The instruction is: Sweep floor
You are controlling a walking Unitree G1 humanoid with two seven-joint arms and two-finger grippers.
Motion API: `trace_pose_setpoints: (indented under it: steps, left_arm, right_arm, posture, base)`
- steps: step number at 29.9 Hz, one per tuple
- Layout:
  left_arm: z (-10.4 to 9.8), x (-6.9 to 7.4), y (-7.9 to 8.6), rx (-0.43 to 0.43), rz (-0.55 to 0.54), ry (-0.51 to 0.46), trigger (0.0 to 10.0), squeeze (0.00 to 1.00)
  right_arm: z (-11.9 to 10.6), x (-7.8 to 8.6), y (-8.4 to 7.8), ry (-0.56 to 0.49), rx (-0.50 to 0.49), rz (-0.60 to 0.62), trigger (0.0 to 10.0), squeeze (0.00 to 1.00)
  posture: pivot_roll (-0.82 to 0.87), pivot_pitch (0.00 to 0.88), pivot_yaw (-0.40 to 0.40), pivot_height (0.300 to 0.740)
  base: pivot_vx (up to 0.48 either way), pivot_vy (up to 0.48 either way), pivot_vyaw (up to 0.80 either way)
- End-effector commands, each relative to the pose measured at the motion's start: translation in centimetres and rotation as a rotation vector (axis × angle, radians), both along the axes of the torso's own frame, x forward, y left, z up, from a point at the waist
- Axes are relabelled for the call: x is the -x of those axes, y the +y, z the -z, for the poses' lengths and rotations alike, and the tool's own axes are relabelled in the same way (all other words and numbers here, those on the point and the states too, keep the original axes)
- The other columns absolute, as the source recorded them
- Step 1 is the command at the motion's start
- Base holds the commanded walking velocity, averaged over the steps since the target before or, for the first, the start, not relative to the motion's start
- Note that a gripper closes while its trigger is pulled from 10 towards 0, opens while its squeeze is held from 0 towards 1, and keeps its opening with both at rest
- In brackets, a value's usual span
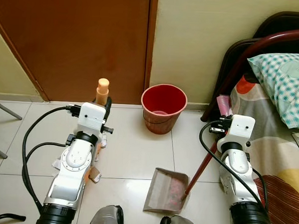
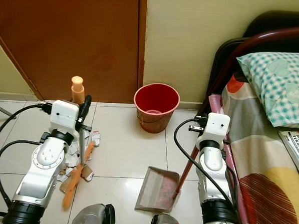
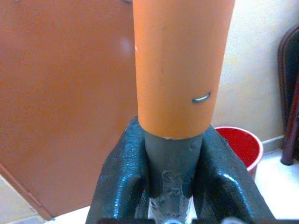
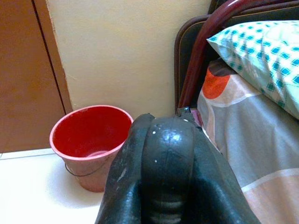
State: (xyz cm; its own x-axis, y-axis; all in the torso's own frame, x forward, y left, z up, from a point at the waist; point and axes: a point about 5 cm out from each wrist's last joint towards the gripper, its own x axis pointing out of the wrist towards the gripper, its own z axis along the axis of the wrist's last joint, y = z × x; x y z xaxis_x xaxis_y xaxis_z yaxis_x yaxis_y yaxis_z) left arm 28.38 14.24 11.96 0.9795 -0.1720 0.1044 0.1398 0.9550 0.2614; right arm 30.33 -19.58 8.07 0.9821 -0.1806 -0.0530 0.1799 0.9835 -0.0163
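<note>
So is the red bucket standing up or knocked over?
Standing up. The bucket sits on its base on the floor by the wall, open mouth facing up, so you can see down inside.

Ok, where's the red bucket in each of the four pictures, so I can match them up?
Left eye view: red bucket on the floor at the wall, centre.
Right eye view: bucket at the wall, centre.
Left wrist view: bucket's rim past the orange broom handle in the left claw.
Right wrist view: bucket beyond the right claw.
Shared landmark: brown door.
</note>
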Motion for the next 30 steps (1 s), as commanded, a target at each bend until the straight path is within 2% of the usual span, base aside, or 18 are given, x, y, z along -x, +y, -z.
trace_pose_setpoints:
  steps: [1,5,10,11,22,24,30]
  left_arm:
    - [-1.3,-0.5,-0.8,0.006,0.031,-0.069,10.0,0.00]
    - [-1.3,-0.8,-1.7,0.034,0.056,-0.068,10.0,0.00]
    - [-2.1,-1.2,-3.0,0.138,0.098,-0.074,10.0,0.00]
    - [-2.1,-1.2,-3.0,0.138,0.098,-0.074,10.0,0.00]
    - [-3.4,-1.6,-4.3,0.294,0.149,-0.058,10.0,0.00]
    - [-3.6,-1.7,-4.6,0.337,0.158,-0.046,10.0,0.00]
    - [-4.9,-1.6,-5.3,0.392,0.203,-0.040,10.0,0.00]
  right_arm:
    - [-0.8,-0.5,0.6,-0.043,-0.007,-0.032,10.0,0.00]
    - [-1.4,-0.8,1.7,-0.078,0.027,-0.083,10.0,0.00]
    - [-1.2,-1.1,2.0,-0.065,0.010,-0.081,10.0,0.00]
    - [-1.2,-1.1,2.0,-0.065,0.010,-0.081,10.0,0.00]
    - [0.0,-1.9,2.7,0.039,0.043,-0.082,10.0,0.00]
    - [0.1,-2.2,2.8,0.062,0.078,-0.075,10.0,0.00]
    - [0.4,-2.6,2.9,0.105,0.164,-0.019,10.0,0.00]
  posture:
    - [0.03,0.101,-0.021,0.740]
    - [0.03,0.101,-0.021,0.740]
    - [0.02,0.103,-0.020,0.740]
    - [0.02,0.103,-0.020,0.740]
    - [0.01,0.112,-0.021,0.740]
    - [0.01,0.112,-0.020,0.740]
    - [0.01,0.115,-0.024,0.740]
  base:
    - [0.000,0.000,0.00]
    - [0.000,0.000,0.00]
    - [0.000,0.000,0.00]
    - [0.000,0.000,0.00]
    - [0.000,0.000,0.00]
    - [0.000,0.000,0.00]
    - [0.000,0.000,0.00]
